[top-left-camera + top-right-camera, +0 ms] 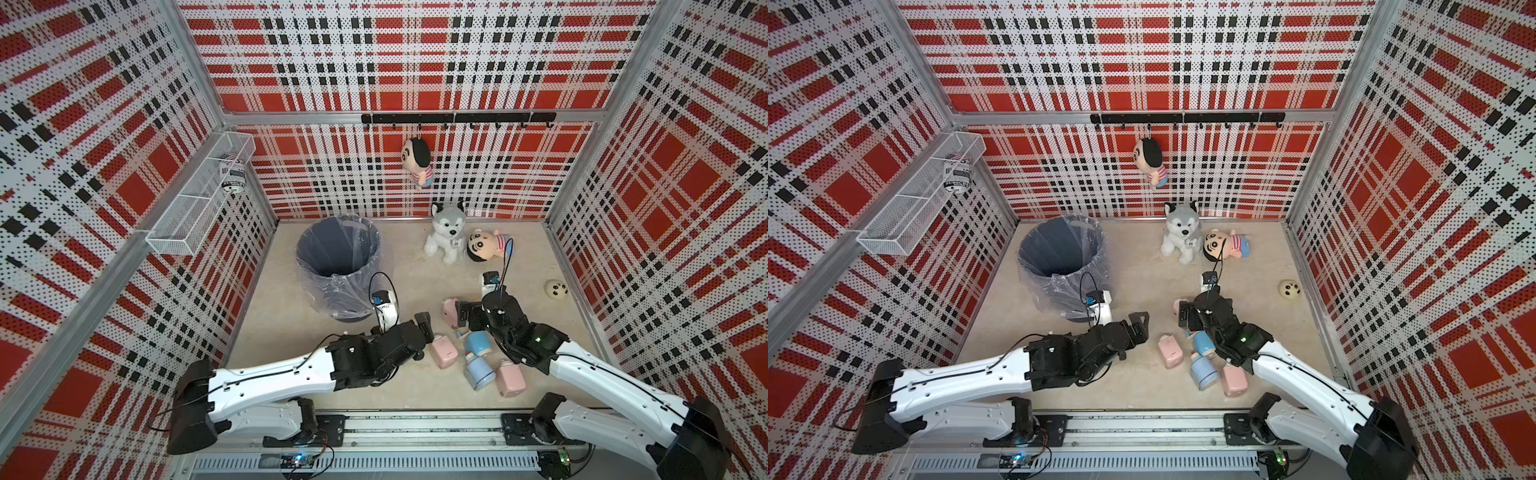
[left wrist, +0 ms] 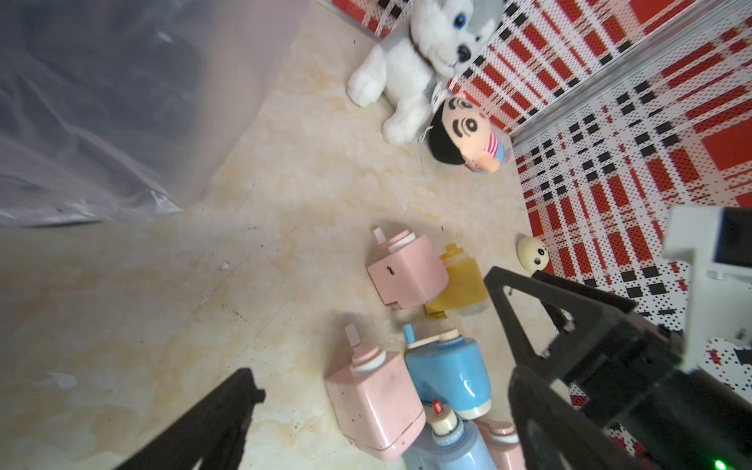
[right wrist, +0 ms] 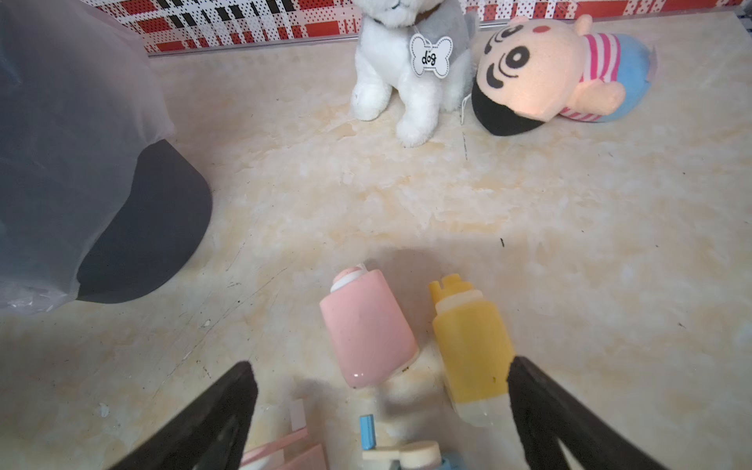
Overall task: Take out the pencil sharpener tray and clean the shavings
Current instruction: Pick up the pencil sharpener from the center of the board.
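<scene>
Several pencil sharpeners lie on their sides in a cluster on the table: pink (image 1: pixel 444 352), blue (image 1: pixel 478 343), grey-blue (image 1: pixel 478 370), pink (image 1: pixel 510 378) and pink (image 1: pixel 449 309). The right wrist view adds a yellow one (image 3: pixel 468 337) beside a pink one (image 3: pixel 366 329). No tray shows apart from its sharpener, and the shavings are hidden. My left gripper (image 1: pixel 426 336) is open, and a pink sharpener (image 2: pixel 374 407) lies untouched well below and ahead of its fingers. My right gripper (image 3: pixel 382 382) is open just short of the pink and yellow ones. The lined grey bin (image 1: pixel 332 286) stands behind my left arm.
A husky plush (image 1: pixel 446 232) and a boy doll (image 1: pixel 484 247) lie near the back wall. A small round panda toy (image 1: pixel 557 289) sits at the right. Another doll (image 1: pixel 417 160) hangs from the hook rail. A wire basket (image 1: pixel 199 195) hangs on the left wall.
</scene>
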